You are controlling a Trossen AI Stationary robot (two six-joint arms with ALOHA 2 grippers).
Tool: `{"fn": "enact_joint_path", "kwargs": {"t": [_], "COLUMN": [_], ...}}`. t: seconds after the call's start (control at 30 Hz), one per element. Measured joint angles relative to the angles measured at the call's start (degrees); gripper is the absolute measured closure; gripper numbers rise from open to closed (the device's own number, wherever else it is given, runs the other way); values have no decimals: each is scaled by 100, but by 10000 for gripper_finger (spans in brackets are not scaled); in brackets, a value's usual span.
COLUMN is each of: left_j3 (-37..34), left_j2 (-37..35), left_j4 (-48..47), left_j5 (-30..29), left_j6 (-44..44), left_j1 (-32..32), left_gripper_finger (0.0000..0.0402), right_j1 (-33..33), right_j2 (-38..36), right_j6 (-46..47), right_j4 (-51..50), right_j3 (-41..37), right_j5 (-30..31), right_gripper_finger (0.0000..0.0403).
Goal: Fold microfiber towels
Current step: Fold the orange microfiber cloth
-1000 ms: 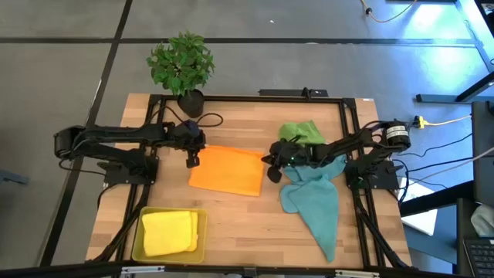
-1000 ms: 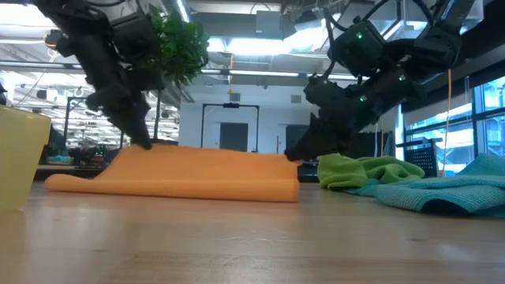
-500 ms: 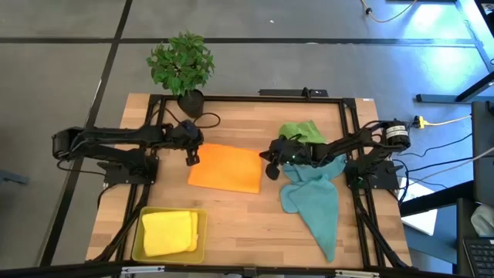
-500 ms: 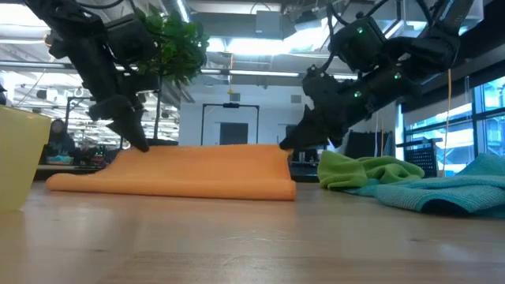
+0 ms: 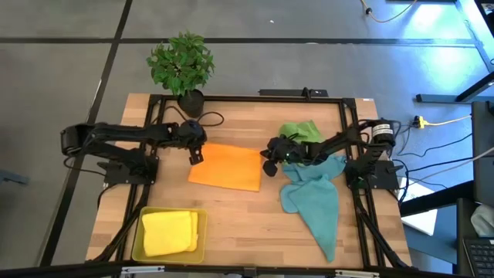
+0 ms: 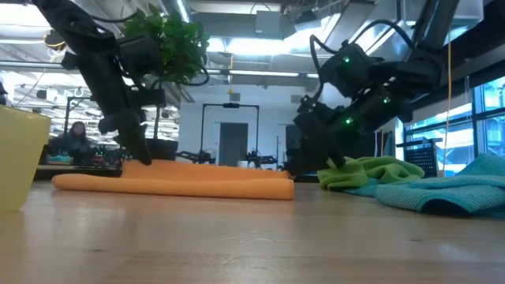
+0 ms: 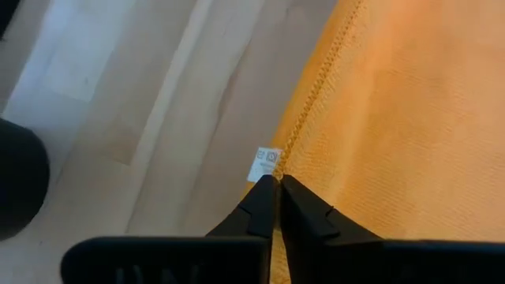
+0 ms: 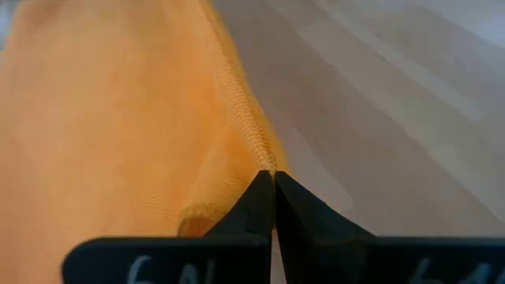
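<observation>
Yellow towel (image 5: 167,232) lies folded in the plastic tray (image 5: 137,239) at the table's near left corner. Toward the near right edge sprawls a teal towel (image 5: 315,203). Mid-table, the orange towel (image 5: 228,167) lies flat; the left gripper (image 5: 194,157) and right gripper (image 5: 268,167), both pinched shut, apparently nip its far corners. Green towel (image 5: 302,131) sits bunched nearer the far right edge.

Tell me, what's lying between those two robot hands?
From above, the folded orange microfiber towel spans from the left hand to the right hand, each pinching an edge.
</observation>
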Motion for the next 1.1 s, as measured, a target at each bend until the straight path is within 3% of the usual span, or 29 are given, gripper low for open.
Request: {"fn": "enact_joint_path", "kwargs": {"t": [0.33,0.7,0.93,1.1], "left_j3": [0,0,4,-173], "left_j2": [170,-163,-452,-420], "left_j4": [288,310,469,1463], "left_j5": [-531,-453,635,680], "left_j6": [4,-3,-171,-499], "left_j1": [20,-70,-585,-1221], "left_gripper_finger": [306,296,298,298], "right_j1": [-3,-3,235,564], "right_j2": [62,-90,-724,-745], "right_j6": [24,-136,-590,-755], "right_j4": [-30,-192,-362,-162], "right_j3": [279,392,392,392], "right_j5": [300,305,292,254], "right_gripper_finger": [346,301,299,304]}}
